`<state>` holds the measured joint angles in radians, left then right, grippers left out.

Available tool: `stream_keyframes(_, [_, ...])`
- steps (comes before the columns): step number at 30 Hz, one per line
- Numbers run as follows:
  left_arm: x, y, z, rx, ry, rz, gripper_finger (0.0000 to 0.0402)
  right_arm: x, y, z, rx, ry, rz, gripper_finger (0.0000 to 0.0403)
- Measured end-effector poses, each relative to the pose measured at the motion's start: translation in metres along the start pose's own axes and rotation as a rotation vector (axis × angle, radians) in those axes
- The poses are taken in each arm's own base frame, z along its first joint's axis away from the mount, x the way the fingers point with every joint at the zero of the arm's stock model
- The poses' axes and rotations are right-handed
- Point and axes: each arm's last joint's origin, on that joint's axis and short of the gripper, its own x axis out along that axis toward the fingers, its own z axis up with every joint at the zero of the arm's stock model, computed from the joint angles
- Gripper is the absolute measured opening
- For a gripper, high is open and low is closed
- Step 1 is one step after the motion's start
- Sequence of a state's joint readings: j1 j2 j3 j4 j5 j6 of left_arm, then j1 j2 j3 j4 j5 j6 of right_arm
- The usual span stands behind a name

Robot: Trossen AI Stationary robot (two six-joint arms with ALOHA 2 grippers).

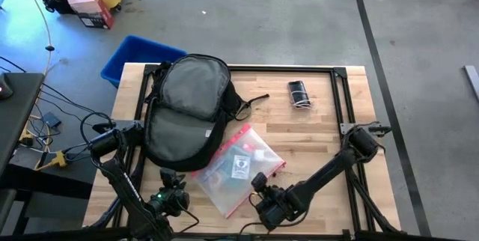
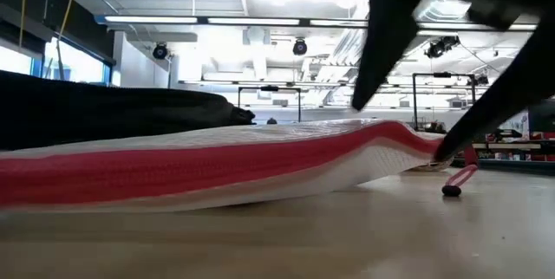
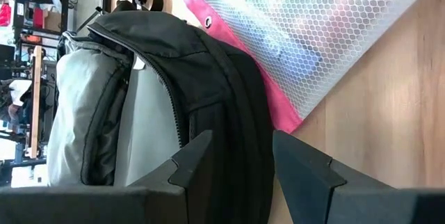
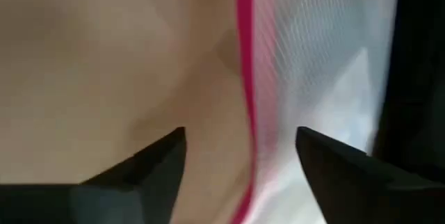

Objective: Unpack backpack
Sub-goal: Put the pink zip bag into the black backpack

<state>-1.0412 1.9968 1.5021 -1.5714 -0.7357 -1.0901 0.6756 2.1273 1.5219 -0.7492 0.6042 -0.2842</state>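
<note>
Your right end effector (image 1: 258, 185) sits at the pouch's (image 1: 238, 168) five-o'clock edge, fingers apart, holding nothing. Your left end effector (image 1: 174, 182), also parted and empty, waits at six o'clock of the backpack (image 1: 185, 110), which lies left of centre on the worktop (image 1: 322, 132). The pouch's corner overlaps the backpack; reach in carelessly and you may drag both together.

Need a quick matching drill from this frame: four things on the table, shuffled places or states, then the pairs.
Things:
1. backpack
2. zip pouch
3. small dark object
4. right gripper

Places/states:
A. alone on bare wood, table's far right part
B. open, at the pouch's pink edge
C. lying grey panel up, left of centre
D. partly tucked under the backpack's near edge

Pairs: 1-C, 2-D, 3-A, 4-B
</note>
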Motion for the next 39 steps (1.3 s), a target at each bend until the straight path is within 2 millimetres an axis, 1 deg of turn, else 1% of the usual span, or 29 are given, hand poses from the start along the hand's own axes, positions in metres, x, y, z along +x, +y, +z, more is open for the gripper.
stream_keyframes(2, [0.0, 0.0, 0.0, 0.0, 0.001, 0.0, 0.0131, 0.013, 0.003, -0.001, -0.048, 0.048, -0.048, 0.0278])
stream_keyframes(4, [0.0, 0.0, 0.0, -0.001, 0.001, -0.001, 0.0131, 0.026, 0.004, -0.002, -0.045, 0.093, -0.12, 0.0279])
stream_keyframes(6, [0.0, 0.0, 0.0, -0.004, 0.009, -0.005, 0.0131, 0.037, 0.002, -0.003, 0.035, 0.128, -0.212, 0.0267])
stream_keyframes(7, [0.0, 0.0, -0.001, -0.006, 0.024, -0.012, 0.0131, 0.041, 0.0, -0.005, 0.085, 0.139, -0.236, 0.0252])
stream_keyframes(9, [0.0, -0.001, -0.002, -0.009, 0.058, -0.03, 0.0131, 0.044, -0.004, -0.007, 0.208, 0.137, -0.251, 0.0202])
stream_keyframes(11, [0.0, -0.002, -0.003, -0.01, 0.102, -0.053, 0.0131, 0.045, -0.009, -0.008, 0.344, 0.128, -0.261, 0.0125])
stream_keyframes(13, [0.0, -0.002, -0.004, -0.009, 0.147, -0.076, 0.0131, 0.04, -0.015, -0.008, 0.43, 0.129, -0.241, 0.0041])
stream_keyframes(14, [-0.001, -0.003, -0.005, -0.008, 0.167, -0.086, 0.0132, 0.036, -0.017, -0.008, 0.452, 0.131, -0.234, 0.0022])
stream_keyframes(17, [-0.001, -0.003, -0.006, 0.02, 0.213, -0.114, 0.014, 0.017, -0.022, -0.008, 0.537, 0.14, -0.272, 0.0007])
stream_keyframes(20, [-0.003, 0.001, -0.006, 0.05, 0.233, -0.146, 0.0157, -0.012, -0.028, -0.006, 0.6, 0.127, -0.3, 0.0002])
stream_keyframes(23, [-0.009, 0.017, 0.003, 0.019, 0.27, -0.221, 0.0179, -0.042, -0.031, -0.005, 0.65, 0.1, -0.347, 0.0])
stream_keyframes(26, [-0.016, 0.039, 0.011, -0.029, 0.19, -0.235, 0.0195, -0.07, -0.032, -0.005, 0.686, 0.076, -0.421, 0.0])
stream_keyframes(28, [-0.014, 0.052, 0.01, -0.019, 0.167, -0.231, 0.0201, -0.09, -0.036, -0.005, 0.72, 0.055, -0.462, 0.0])
stream_keyframes(30, [-0.005, 0.064, 0.006, -0.014, 0.218, -0.247, 0.0204, -0.106, -0.039, -0.005, 0.759, 0.036, -0.48, 0.0])
stream_keyframes(33, [0.014, 0.078, -0.007, 0.017, 0.33, -0.275, 0.0205, -0.122, -0.041, -0.004, 0.771, 0.012, -0.483, 0.0])
stream_keyframes(37, [0.042, 0.082, -0.027, 0.063, 0.413, -0.324, 0.0204, -0.138, -0.041, -0.002, 0.763, -0.026, -0.496, 0.0])
stream_keyframes(39, [0.056, 0.079, -0.035, 0.081, 0.424, -0.346, 0.0199, -0.145, -0.04, 0.0, 0.761, -0.05, -0.505, 0.0])
